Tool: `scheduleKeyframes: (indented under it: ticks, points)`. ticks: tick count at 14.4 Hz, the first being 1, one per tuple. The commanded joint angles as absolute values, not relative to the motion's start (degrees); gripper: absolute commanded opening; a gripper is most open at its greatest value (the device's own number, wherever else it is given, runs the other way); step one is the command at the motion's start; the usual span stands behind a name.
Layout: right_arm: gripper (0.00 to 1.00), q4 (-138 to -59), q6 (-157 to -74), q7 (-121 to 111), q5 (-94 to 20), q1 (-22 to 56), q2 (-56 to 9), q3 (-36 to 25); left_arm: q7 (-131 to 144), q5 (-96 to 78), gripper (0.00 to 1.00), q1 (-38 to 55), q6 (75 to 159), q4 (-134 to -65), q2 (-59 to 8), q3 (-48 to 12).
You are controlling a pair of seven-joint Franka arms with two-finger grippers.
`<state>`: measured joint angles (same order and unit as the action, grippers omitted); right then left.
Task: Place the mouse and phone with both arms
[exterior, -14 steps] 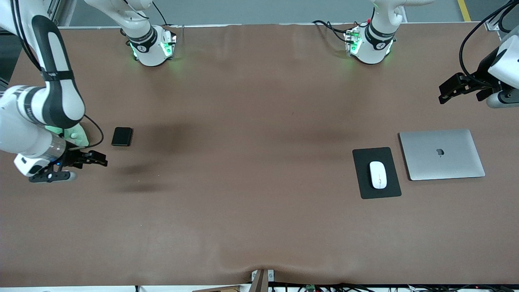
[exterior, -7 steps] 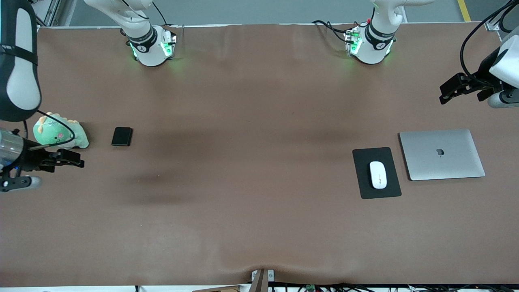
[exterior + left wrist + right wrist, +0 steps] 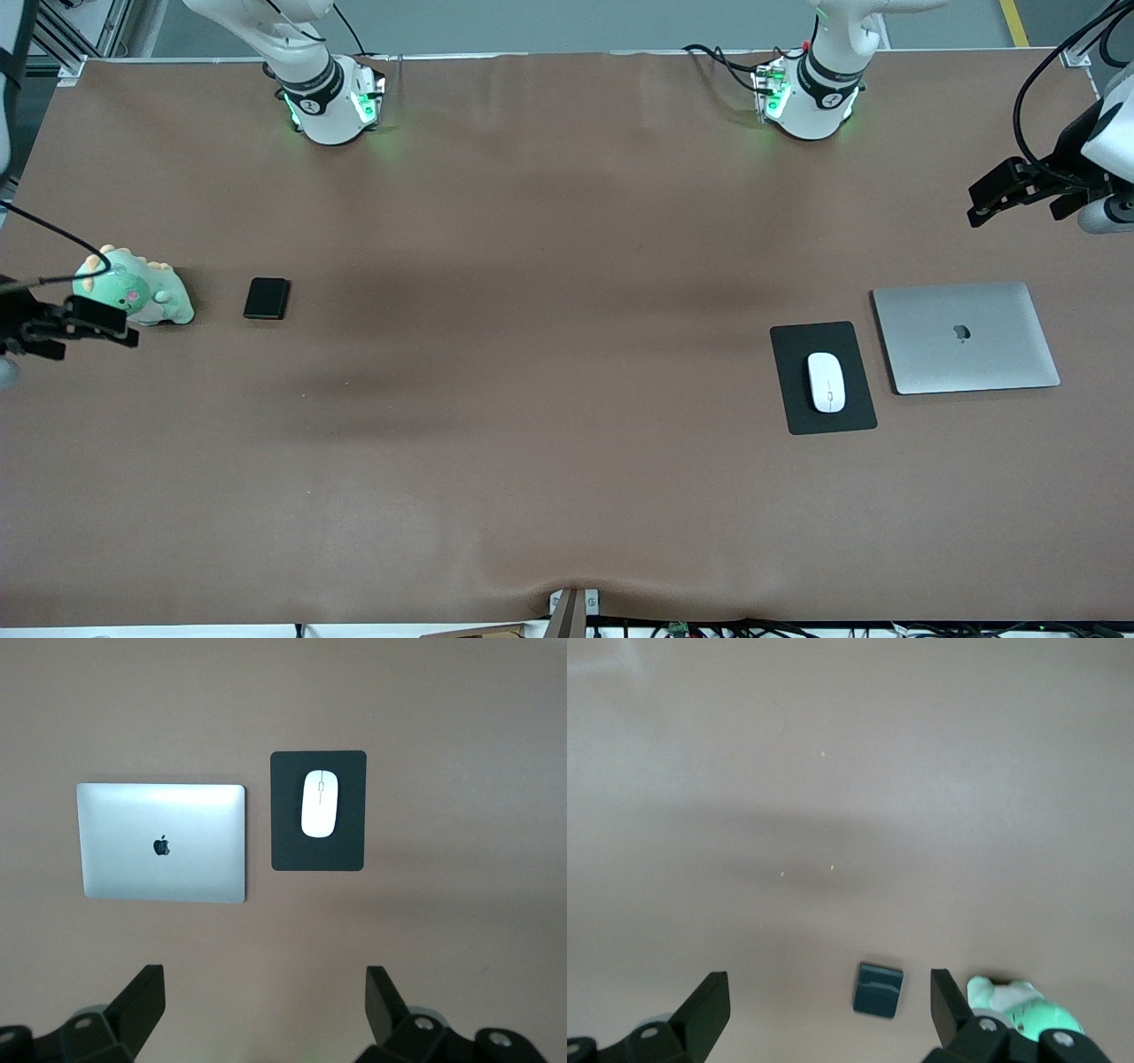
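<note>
The white mouse lies on a black mouse pad toward the left arm's end of the table; the left wrist view also shows the mouse on the pad. The black phone lies flat on the table toward the right arm's end, and the right wrist view shows the phone too. My left gripper hangs open and empty high over the table toward its own end, its fingertips wide apart. My right gripper hovers open and empty high over the table, near the phone.
A closed silver laptop lies beside the mouse pad, and the left wrist view shows the laptop as well. A green plush toy sits beside the phone, toward the right arm's end; the toy appears in the right wrist view. The arm bases stand along the table's back edge.
The right arm has drawn back toward its end of the table, uncovering the plush toy. The left gripper has drifted slightly toward its own end. Mouse and phone have not moved.
</note>
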<state>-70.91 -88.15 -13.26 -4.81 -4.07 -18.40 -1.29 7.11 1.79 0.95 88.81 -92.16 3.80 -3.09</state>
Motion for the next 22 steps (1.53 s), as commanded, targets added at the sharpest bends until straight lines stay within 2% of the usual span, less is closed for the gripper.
scheduleKeyframes:
  ticks: [1,5,7,10,13,22]
  points:
    - [1.0,-71.37,-83.51,-13.27,-3.52,-3.25,-13.99,-2.02,7.38,0.7,1.0,0.53,89.12,-92.46,4.4,-3.16]
    - [1.0,-71.98,-78.94,-13.18,-3.78,-2.11,-9.86,-4.57,7.03,0.97,1.0,0.62,89.03,-92.29,4.31,-3.25]
    - [1.0,-76.44,-78.48,-13.18,-3.78,-1.85,-5.82,-4.83,6.59,0.88,1.0,0.53,88.86,-92.29,4.48,-3.16]
    - [1.0,-81.2,-78.05,-13.18,-3.69,0.0,-1.07,-8.78,6.59,0.97,1.0,0.62,88.94,-92.2,4.31,-3.25]
    - [1.0,-86.56,-78.84,-13.27,-3.26,-0.09,3.94,-8.88,5.81,0.97,1.0,0.62,88.77,-92.2,4.39,-3.25]
    - [1.0,-86.84,-80.15,-13.1,-1.23,0.35,3.87,-8.61,5.98,0.53,1.0,0.35,88.59,-88.42,2.9,-3.16]
